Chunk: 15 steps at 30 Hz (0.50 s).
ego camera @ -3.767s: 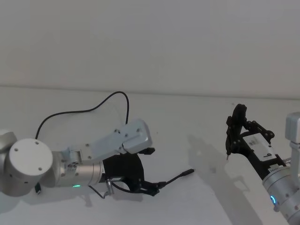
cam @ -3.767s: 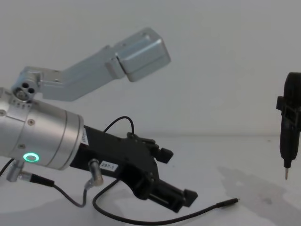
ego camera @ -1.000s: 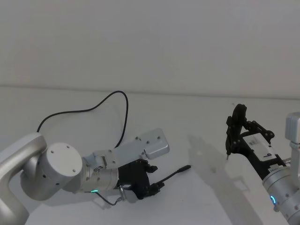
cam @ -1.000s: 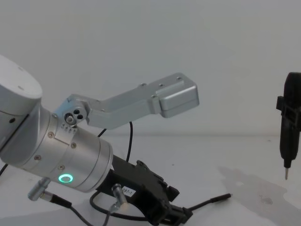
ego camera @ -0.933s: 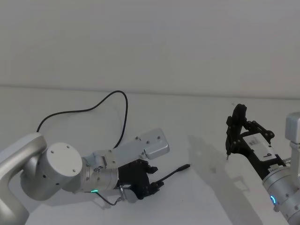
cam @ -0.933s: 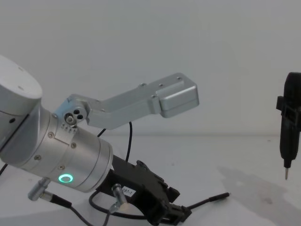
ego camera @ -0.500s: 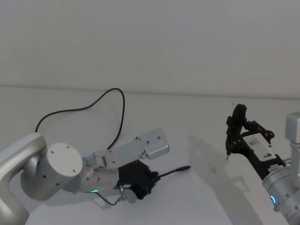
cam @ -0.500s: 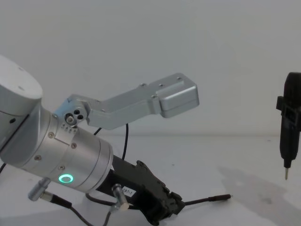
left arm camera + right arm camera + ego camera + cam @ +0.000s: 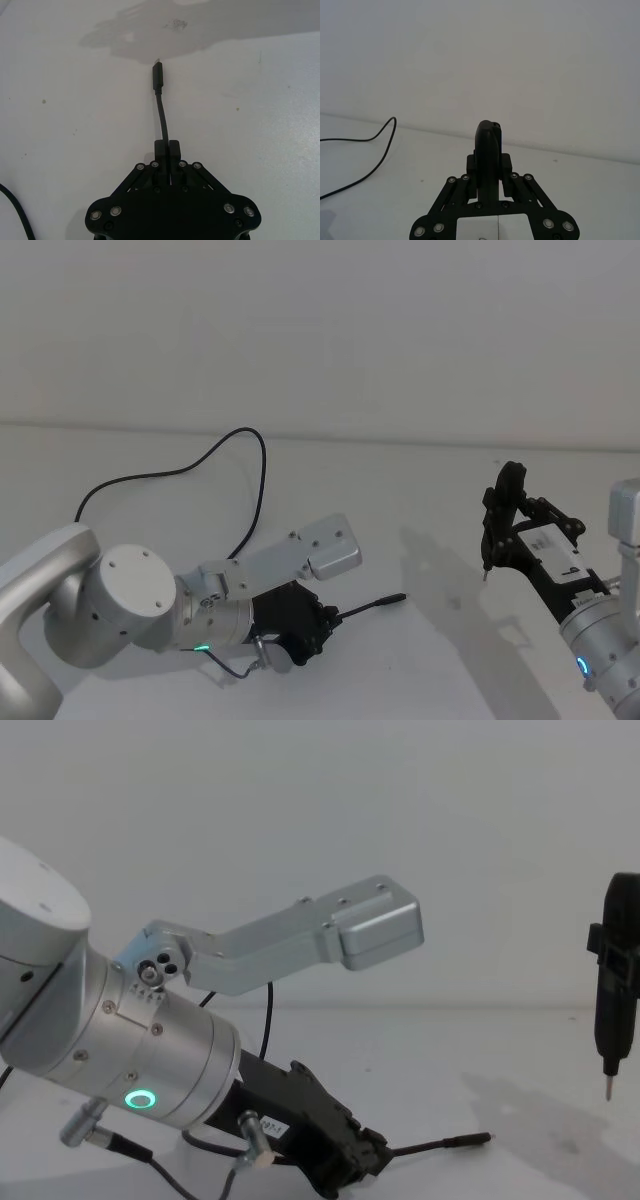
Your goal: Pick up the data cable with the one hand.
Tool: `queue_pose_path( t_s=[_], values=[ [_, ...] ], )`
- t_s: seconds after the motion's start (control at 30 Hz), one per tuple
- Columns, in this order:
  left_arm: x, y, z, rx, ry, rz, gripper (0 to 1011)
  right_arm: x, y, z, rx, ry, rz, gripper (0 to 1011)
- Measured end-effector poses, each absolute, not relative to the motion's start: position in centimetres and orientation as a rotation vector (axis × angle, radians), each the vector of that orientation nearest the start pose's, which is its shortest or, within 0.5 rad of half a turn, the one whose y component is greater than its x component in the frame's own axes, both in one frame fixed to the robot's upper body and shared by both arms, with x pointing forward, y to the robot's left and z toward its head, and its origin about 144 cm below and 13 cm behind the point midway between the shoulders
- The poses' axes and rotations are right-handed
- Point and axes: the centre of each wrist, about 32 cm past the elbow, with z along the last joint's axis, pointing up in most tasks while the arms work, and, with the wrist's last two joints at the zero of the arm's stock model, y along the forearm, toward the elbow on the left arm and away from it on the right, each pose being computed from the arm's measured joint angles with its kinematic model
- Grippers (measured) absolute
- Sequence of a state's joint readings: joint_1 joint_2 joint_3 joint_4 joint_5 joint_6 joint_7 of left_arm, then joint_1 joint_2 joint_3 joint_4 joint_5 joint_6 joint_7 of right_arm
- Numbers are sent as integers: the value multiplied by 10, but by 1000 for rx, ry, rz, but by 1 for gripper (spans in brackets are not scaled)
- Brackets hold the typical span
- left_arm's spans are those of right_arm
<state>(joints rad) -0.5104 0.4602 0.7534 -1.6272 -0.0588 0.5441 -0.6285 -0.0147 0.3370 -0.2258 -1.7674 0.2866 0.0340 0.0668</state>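
Clamping, head view: left gripper (image 9: 322, 618) closed on the data cable (image 9: 258, 490), low over the table (image 9: 420, 480) | left wrist: hold sits a short way behind the plug (image 9: 157, 78), likely the stiffest spot | right wrist: right gripper (image 9: 488, 172) parked at right, gripping pen tool (image 9: 488, 137) | chest: cable looks light, limp.

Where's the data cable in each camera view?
Head view: data cable loops from far left into the left gripper, plug pointing right.
Left wrist view: data cable runs straight out of shut jaws.
Right wrist view: data cable curves on the table beyond the right gripper, holding a pen tool.
Chest view: data cable low centre, right of the gripper.
Landmark: left gripper clamped behind the plug.
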Motion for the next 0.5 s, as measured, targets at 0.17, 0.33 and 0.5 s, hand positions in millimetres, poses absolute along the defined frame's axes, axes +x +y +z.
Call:
queue_pose_path(
  t_s=[0.17,0.33,0.5],
  values=[
    [513,154,1247,690,-157,439,47,443,-236,1192,33,-85,-1228,268],
    [513,156,1249,676,-168,435,47,441,-232,1197,56,-100,-1226,268],
    [511,160,1253,652,-178,428,47,440,-227,1203,87,-110,-1223,268]
  ],
)
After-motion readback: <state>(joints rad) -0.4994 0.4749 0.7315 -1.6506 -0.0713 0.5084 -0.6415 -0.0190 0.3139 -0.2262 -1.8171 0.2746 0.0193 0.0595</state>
